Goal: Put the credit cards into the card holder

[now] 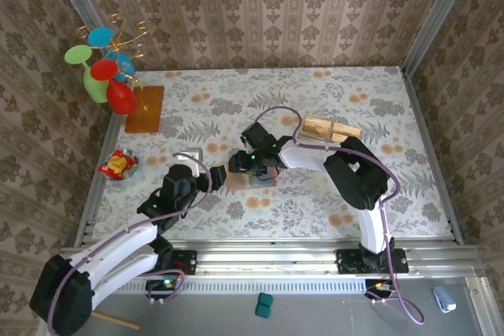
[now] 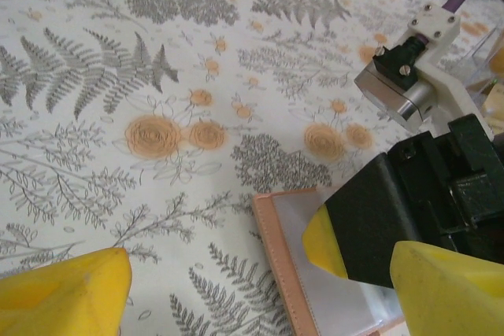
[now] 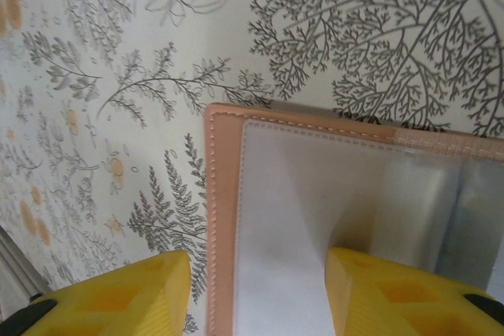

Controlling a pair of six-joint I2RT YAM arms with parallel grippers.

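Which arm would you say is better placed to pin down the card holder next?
The right, I think: the right hand straddles the stitched edge of the open card holder, while the left hand hangs open just beside it.

Top overhead; wrists close, card holder (image 3: 315,194)

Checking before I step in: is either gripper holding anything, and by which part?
Left gripper is open, empty. Right gripper straddles the stitched edge of the card holder, one fingertip on its clear pocket; a real grip cannot be told.
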